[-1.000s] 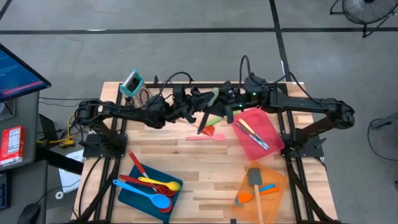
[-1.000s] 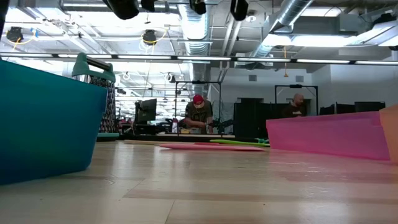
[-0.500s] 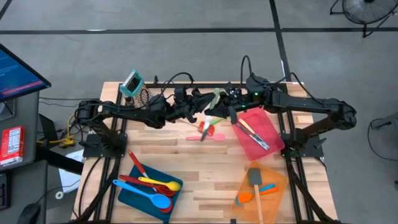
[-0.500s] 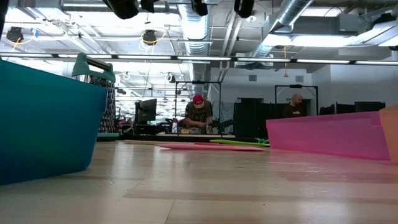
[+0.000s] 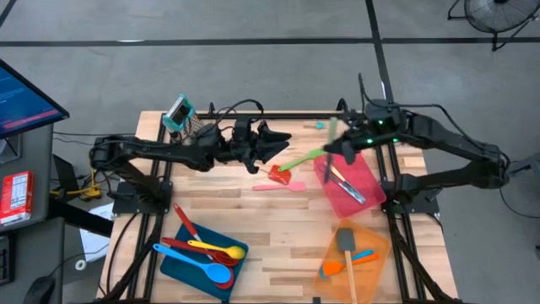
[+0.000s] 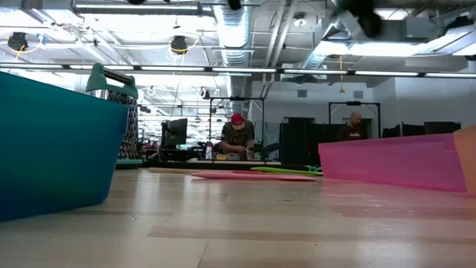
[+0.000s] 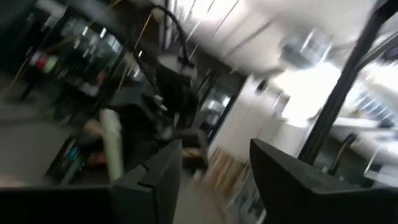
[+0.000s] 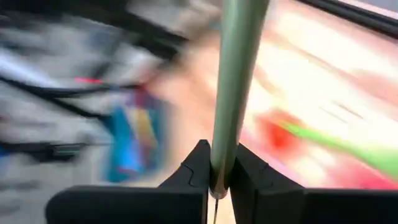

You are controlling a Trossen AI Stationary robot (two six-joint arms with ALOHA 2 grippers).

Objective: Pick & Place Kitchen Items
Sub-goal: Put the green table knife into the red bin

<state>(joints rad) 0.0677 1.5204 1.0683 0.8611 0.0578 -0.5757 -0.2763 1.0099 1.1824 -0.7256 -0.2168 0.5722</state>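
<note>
My right gripper (image 5: 335,150) hangs over the far-left rim of the red tray (image 5: 368,187), shut on a pale green long-handled utensil (image 5: 332,135). My left gripper (image 5: 272,142) stands open at the table's far middle, nothing between its fingers (image 7: 214,180). A green spatula, a red spatula (image 5: 293,163) and a pink spoon (image 5: 278,187) lie flat on the wood between the arms. Two utensils (image 5: 342,182) lie in the red tray. My right gripper pinches the pale green utensil's handle (image 8: 219,163) between its two fingers, close to one end of it. The handle runs across the fingers more than along them. The utensil is lifted clear of the table; its other end is out of the wrist view.
A blue tray (image 5: 179,263) with red, yellow and blue spoons sits near left. An orange tray (image 5: 374,241) with a turner sits near right. A teal-handled grater (image 5: 180,113) stands far left. Bare wood lies in the table's middle. People work in the room beyond.
The pale green utensil has passed from my left gripper to my right one. My left gripper has let go and barely moved. My right gripper has carried the utensil quickly toward the table's right, to the red tray's edge.
</note>
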